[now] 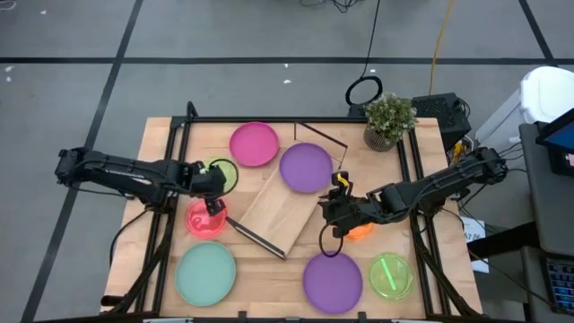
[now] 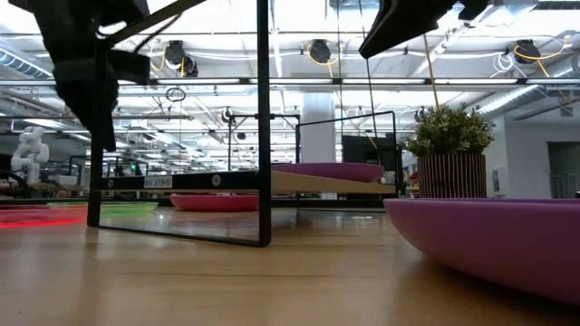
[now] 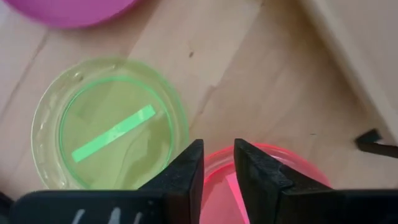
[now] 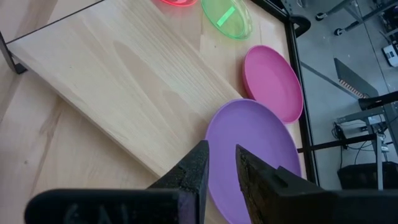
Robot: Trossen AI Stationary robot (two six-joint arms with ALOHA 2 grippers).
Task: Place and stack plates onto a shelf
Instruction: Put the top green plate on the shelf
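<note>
The shelf (image 1: 282, 208) lay diagonal mid-table, a purple plate (image 1: 306, 167) overlapping its far end. Magenta (image 1: 254, 144), lime (image 1: 221, 174), red (image 1: 205, 218), mint (image 1: 205, 274), orange (image 1: 360, 231) plates lay around.

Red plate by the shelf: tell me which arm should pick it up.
The left arm. Its hand is right above the red plate, fingers nearly closed over the rim in the left wrist view. The right hand sits across the shelf, beside the purple plate and orange plate.

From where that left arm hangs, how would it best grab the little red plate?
By its raised rim. The red plate lies flat on the table, so only the thin edge offers a hold. The left gripper hovers above its rim; coming straight down, one finger inside and one outside, looks best.
</note>
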